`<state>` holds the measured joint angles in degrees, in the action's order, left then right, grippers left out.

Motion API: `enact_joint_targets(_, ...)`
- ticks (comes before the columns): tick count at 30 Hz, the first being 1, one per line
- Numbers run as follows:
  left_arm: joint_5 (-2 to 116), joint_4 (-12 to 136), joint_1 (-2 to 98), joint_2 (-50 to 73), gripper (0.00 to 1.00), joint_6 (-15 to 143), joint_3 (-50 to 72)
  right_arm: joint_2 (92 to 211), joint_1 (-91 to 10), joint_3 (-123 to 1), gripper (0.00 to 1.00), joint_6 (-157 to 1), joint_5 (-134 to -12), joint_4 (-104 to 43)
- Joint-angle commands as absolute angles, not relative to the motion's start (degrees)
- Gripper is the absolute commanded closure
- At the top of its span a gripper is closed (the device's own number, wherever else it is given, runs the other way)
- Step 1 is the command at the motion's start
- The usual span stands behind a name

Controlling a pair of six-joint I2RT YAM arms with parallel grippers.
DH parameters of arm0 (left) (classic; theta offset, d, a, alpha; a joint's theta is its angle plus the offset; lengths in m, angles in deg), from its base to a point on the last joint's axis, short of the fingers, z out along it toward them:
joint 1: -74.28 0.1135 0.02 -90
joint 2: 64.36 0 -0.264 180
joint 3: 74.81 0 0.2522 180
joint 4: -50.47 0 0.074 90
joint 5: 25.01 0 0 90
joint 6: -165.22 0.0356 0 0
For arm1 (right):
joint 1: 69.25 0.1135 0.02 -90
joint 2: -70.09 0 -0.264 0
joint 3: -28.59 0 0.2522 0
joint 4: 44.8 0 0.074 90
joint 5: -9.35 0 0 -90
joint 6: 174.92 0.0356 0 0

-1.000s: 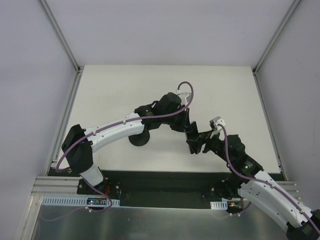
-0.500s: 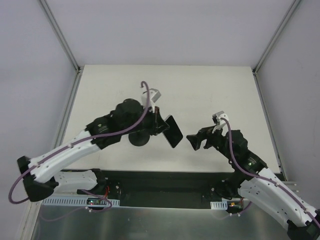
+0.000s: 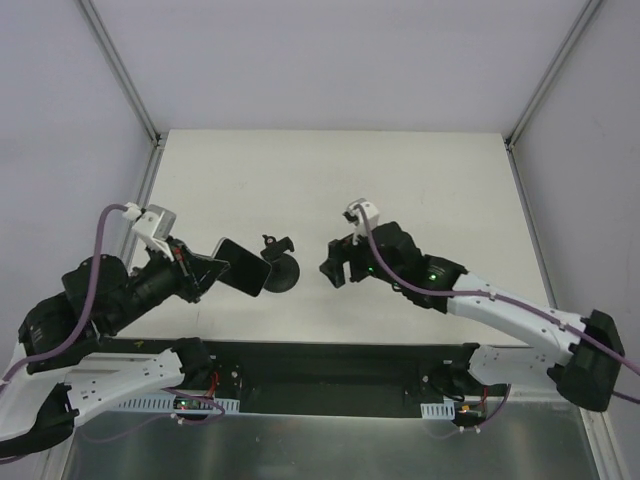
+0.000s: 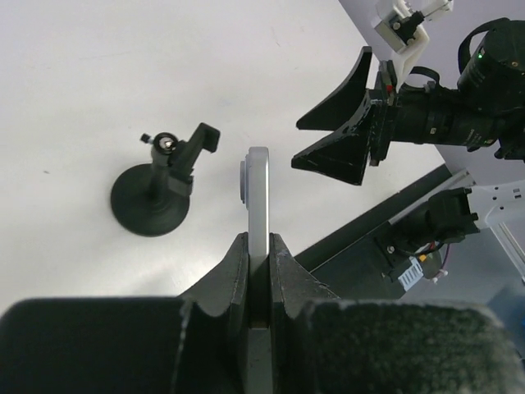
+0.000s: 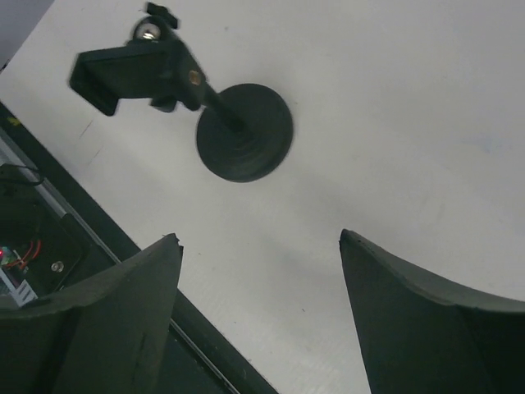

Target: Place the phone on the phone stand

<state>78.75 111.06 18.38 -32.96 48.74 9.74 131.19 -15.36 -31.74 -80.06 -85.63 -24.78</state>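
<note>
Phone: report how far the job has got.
Done: the phone is off the table, clamped edge-on in the left gripper. In hand: it is held beside the phone stand, not touching it; the right gripper hangs open and empty on the stand's other side. Left: seat the phone in the cradle, which is empty.

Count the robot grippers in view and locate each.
2. The left gripper, left of the small black disc-based phone stand, is clamped on the thin glossy black phone; the right gripper, open, is right of it.
</note>
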Motion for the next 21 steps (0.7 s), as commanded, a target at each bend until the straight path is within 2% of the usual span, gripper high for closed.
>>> enact_joint_targets(1,82.9,117.6,18.2,-36.6,1.0,48.9,12.9,142.6,-8.3,-44.5,0.26,-84.5,-88.1,-28.1)
enact_joint_targets(2,82.9,118.2,18.2,-37.2,1.0,48.6,12.7,144.4,-7.5,-46.2,0.34,-84.6,-88.8,-27.9)
enact_joint_targets(5,82.8,120.1,18.1,-39.4,1.0,47.6,11.9,150.1,-4.9,-51.6,0.46,-86.9,-91.5,-27.7)
enact_joint_targets(10,82.1,121.3,18.1,-42.6,1.0,46.3,10.5,156.1,-3.6,-57.8,0.49,-87.7,-98.1,-22.6)
enact_joint_targets(16,82.5,121.8,18.2,-43.9,1.0,45.9,8.0,159.4,-3.9,-60.4,0.49,-88.2,-100.0,-20.7)
enact_joint_targets(19,82.3,121.8,18.2,-43.4,1.0,46.1,7.2,160.5,-4.6,-61.5,0.53,-88.3,-97.7,-20.8)
enact_joint_targets(21,81.9,121.6,18.2,-42.7,1.0,46.1,7.0,161.1,-5.0,-61.8,0.59,-88.8,-96.8,-21.2)
